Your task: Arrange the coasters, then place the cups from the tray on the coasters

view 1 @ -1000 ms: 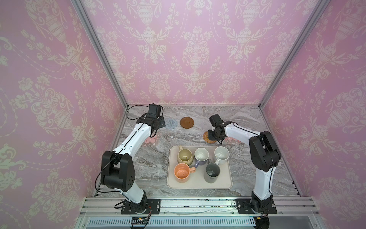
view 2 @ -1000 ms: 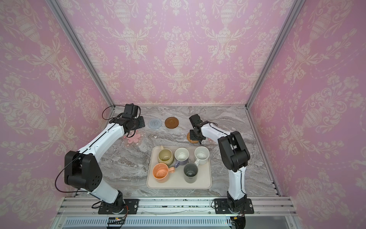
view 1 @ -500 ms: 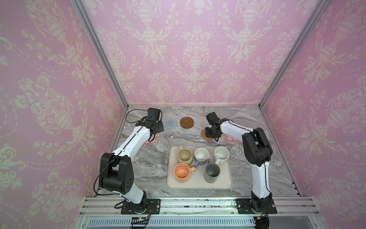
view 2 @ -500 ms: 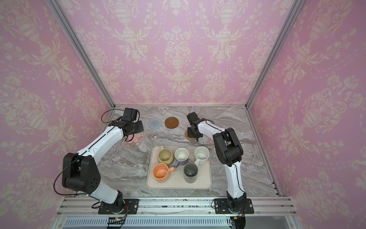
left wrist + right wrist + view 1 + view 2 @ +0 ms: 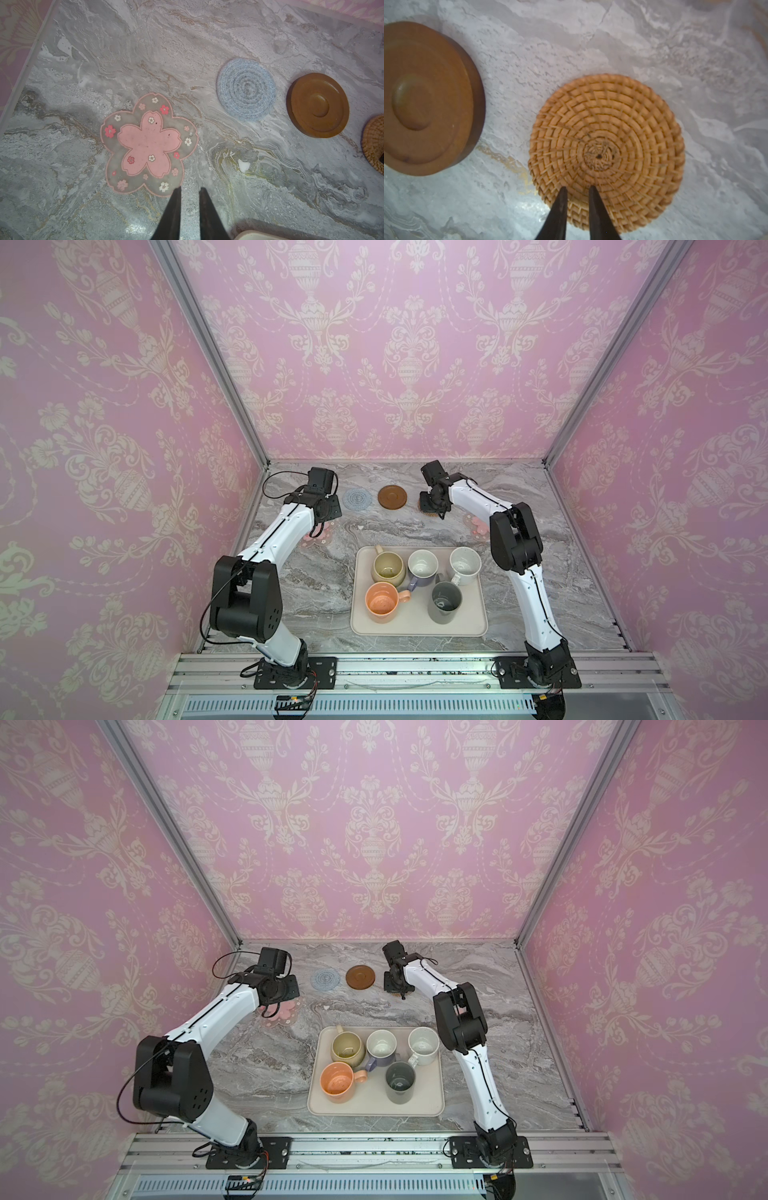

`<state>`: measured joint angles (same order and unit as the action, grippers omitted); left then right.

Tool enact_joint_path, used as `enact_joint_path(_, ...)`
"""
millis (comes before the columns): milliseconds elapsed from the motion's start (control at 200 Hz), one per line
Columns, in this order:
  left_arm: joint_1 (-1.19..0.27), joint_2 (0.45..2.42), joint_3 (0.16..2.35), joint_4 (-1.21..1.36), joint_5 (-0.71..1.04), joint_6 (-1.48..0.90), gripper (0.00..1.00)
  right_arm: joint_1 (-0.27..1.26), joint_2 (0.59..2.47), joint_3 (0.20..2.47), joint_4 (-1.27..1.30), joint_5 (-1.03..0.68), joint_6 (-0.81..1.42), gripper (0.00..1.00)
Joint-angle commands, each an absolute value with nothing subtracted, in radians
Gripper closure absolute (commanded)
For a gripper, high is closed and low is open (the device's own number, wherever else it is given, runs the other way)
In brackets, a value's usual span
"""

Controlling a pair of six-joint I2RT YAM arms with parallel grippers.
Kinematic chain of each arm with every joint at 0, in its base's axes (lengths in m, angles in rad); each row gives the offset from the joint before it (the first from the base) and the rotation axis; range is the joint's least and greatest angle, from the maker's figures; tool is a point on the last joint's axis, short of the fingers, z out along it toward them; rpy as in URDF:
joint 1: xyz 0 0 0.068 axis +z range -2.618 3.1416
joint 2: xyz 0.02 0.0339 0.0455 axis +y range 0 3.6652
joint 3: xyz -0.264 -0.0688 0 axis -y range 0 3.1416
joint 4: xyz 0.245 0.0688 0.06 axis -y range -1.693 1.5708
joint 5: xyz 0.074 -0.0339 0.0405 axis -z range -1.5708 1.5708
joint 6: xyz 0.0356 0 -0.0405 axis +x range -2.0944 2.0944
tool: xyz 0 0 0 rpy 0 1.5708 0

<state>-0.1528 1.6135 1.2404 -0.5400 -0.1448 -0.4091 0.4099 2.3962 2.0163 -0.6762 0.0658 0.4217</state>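
Five coasters are spread over the far part of the marble counter (image 5: 316, 593). Along the far side a row is formed, from left to right, by the blue-grey woven coaster (image 5: 357, 498), the dark brown disc (image 5: 392, 497) and the tan rattan coaster (image 5: 607, 151); these lie near one another but apart. One pink flower coaster (image 5: 148, 143) is laid flat to the left of that row and a little nearer, and the second pink flower coaster (image 5: 478, 524) is seen to the right of the row, partly hidden by the right arm.

The left end effector (image 5: 189, 188) is held well above the edge of the left flower coaster. Its fingers are parted by only a narrow gap and nothing is grasped between them (one tip overlaps the coaster's rim in the wrist view, though it does not touch it). The right end effector (image 5: 578, 187) is poised over the rim of the rattan coaster, likewise parted by a slim gap with nothing clamped; whether it presses on the weave cannot be told.

The cream tray (image 5: 415, 628) is set on the near middle of the counter. All five cups stand upright on it: the olive-yellow mug (image 5: 388, 568), the lavender mug (image 5: 422, 566) and the white speckled mug (image 5: 464, 565) in the far row, the peach-orange mug (image 5: 381, 601) and the dark grey mug (image 5: 446, 601) in the near row.
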Motion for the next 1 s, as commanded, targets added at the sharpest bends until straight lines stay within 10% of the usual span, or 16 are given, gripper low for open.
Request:
enact_joint_path(0,-0.141,1.649,1.23,-0.553,-0.157,-0.415,0.8,0.398,2.46,2.086,-0.744,0.051,0.415,0.79)
enact_joint_path(661,-0.115,1.738,1.256,-0.545,-0.14,-0.427,0.8,0.366,2.46,2.254,-0.788,-0.046,0.375,0.79)
enact_joint_path(996,-0.059,1.708,1.233,-0.632,-0.169,-0.442,0.66,0.411,2.228,2.051,-0.694,-0.109,0.297,0.63)
